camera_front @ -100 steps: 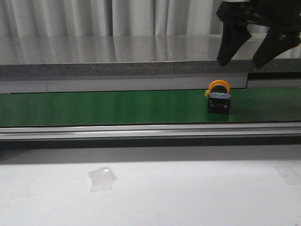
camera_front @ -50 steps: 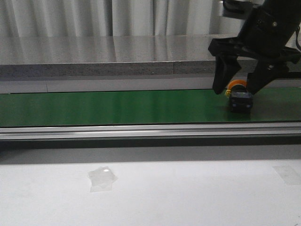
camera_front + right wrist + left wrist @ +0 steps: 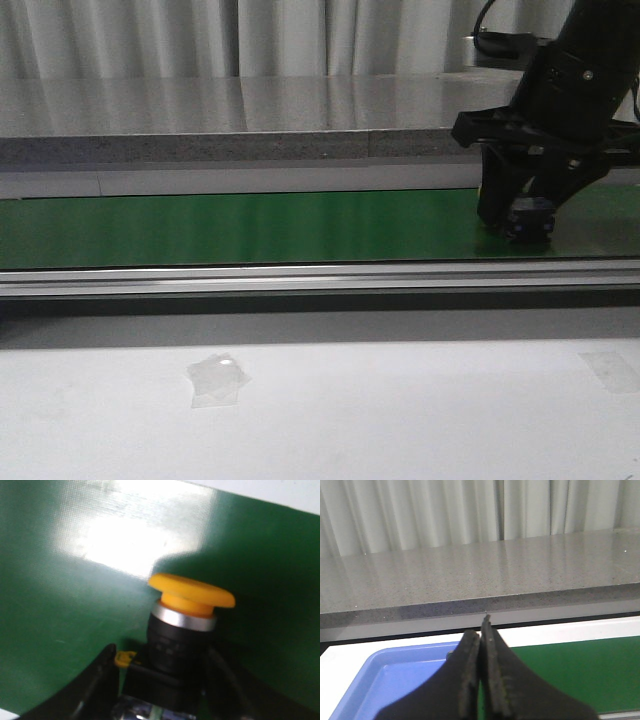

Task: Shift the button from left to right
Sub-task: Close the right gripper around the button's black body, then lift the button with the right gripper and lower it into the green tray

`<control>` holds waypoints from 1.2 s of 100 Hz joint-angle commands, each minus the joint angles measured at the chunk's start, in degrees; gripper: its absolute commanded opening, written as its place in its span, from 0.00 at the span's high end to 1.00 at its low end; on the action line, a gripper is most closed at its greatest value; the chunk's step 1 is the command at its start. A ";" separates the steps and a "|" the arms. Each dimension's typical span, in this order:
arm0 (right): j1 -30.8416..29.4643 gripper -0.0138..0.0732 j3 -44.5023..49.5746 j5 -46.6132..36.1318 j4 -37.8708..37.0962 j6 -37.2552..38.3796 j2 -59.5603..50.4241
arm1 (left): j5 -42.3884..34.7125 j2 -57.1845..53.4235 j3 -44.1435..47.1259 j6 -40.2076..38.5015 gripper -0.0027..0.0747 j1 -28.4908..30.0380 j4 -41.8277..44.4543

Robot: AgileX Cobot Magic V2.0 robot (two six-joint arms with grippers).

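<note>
The button (image 3: 530, 222) stands on the green belt (image 3: 250, 225) at the right, mostly hidden by my right gripper (image 3: 524, 216). In the right wrist view its yellow-orange mushroom head (image 3: 192, 597) and silver collar sit on a black body. My right gripper (image 3: 162, 656) is down around that body, its dark fingers (image 3: 102, 680) pressed close on both sides, one touching a small yellow tab. My left gripper (image 3: 481, 630) is shut and empty, above the edge of a blue tray (image 3: 395, 675) and the belt. It does not show in the front view.
A grey stone shelf (image 3: 250, 125) runs behind the belt, and a metal rail (image 3: 250, 280) runs in front of it. A white table (image 3: 400, 410) lies nearer, with a scrap of clear tape (image 3: 217, 378) on it. Curtains hang at the back.
The button rode right along the belt. My right gripper came down from above with jaws wide open and closed in around the button.
</note>
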 commanded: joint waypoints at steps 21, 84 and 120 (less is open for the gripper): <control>-4.64 0.63 -6.38 3.72 -6.02 -0.56 -6.90 | -3.83 0.44 -1.72 -0.65 0.99 0.21 -0.84; -32.05 0.63 -11.95 2.54 -6.21 -17.83 -6.43 | -3.83 0.44 -1.72 -0.65 0.99 0.21 -0.84; -37.33 0.63 -11.89 1.46 -5.45 -19.99 0.07 | -3.83 0.44 -1.72 -0.65 0.99 0.21 -0.84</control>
